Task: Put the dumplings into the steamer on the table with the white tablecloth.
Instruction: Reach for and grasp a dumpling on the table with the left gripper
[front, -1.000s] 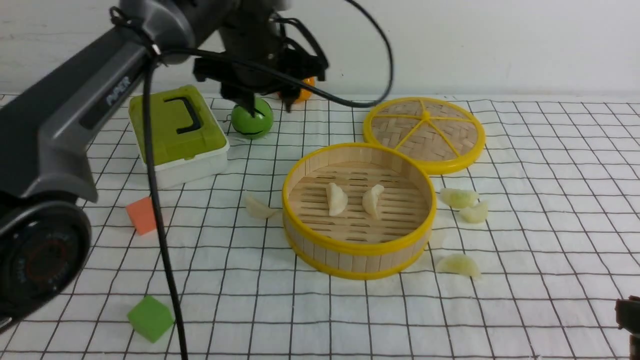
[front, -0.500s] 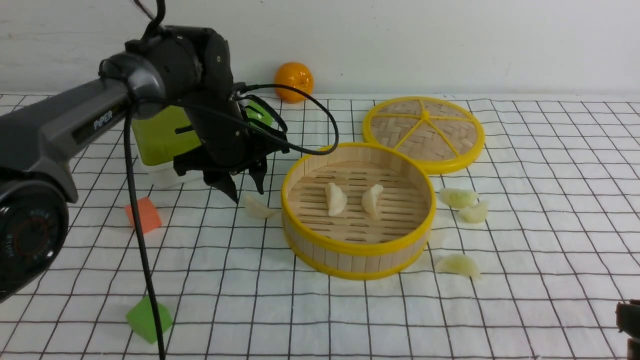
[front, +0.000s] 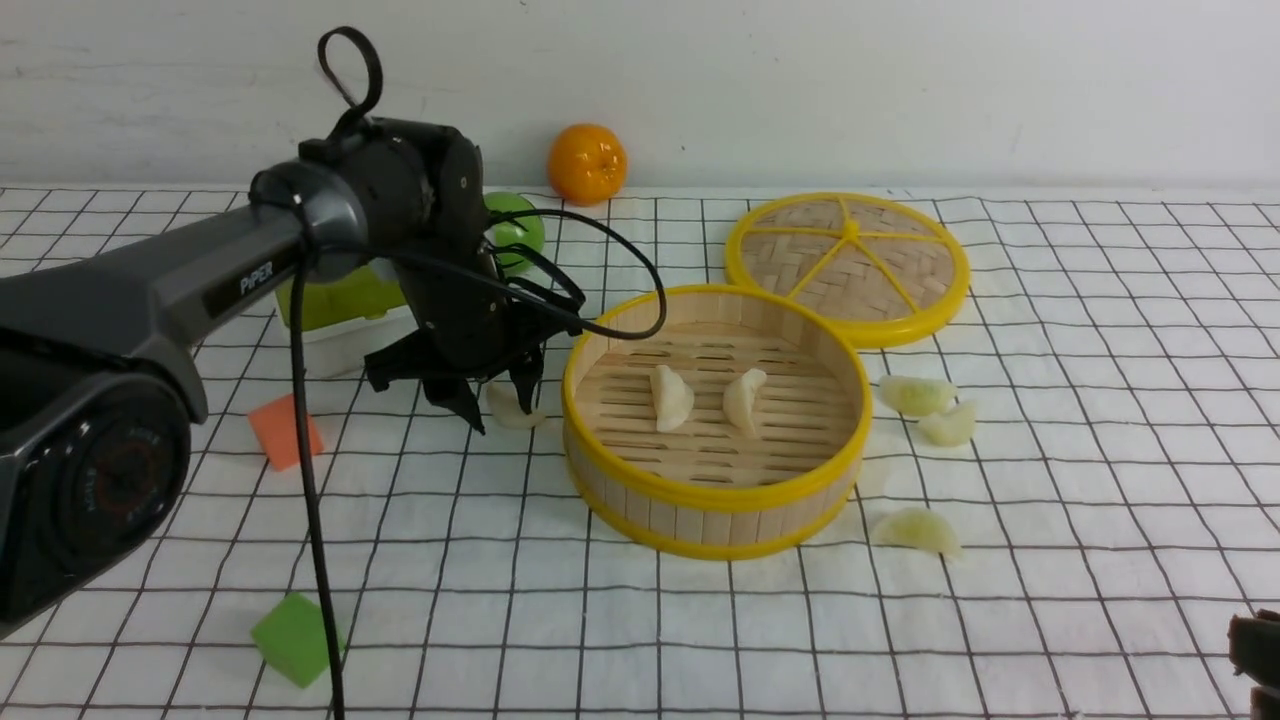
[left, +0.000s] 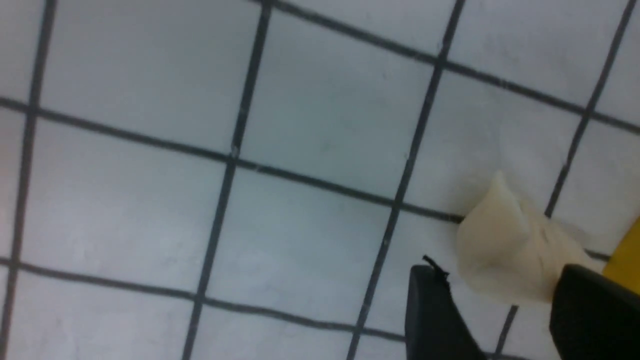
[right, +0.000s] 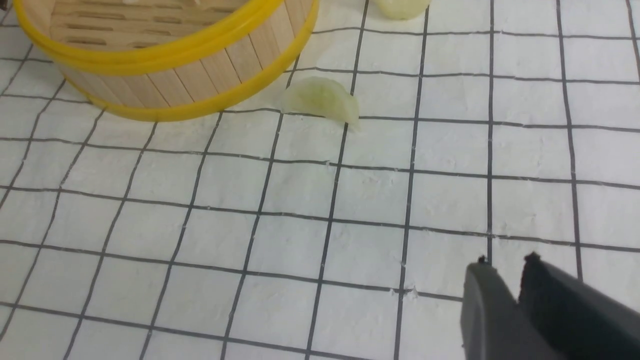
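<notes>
The left gripper (front: 500, 408) is held low near the middle of the tabletop (front: 1100, 300), just beside the left wall of the steamer (front: 715, 497). Its jaws are seen open, with one finger on each side of a cream dumpling (left: 500, 250) that lies on the gridded cloth (front: 700, 640). In the left wrist view a thin gap is seen between one finger and this dumpling, so no grip is shown.

Two cream dumplings (front: 672, 398) (front: 745, 400) are lying side by side, apart, on the steamer's slatted floor. Three pale green dumplings are left on the cloth at the steamer's right side: two close together (front: 917, 395) (front: 950, 425) and one (front: 918, 530) nearer the front edge.

The right gripper (front: 1255, 650) is seen at the tabletop's near right corner. Its jaws are almost together, with only a slit between them, and nothing is held.

The lid (front: 848, 265) is laid flat behind the steamer, toward the far edge.
</notes>
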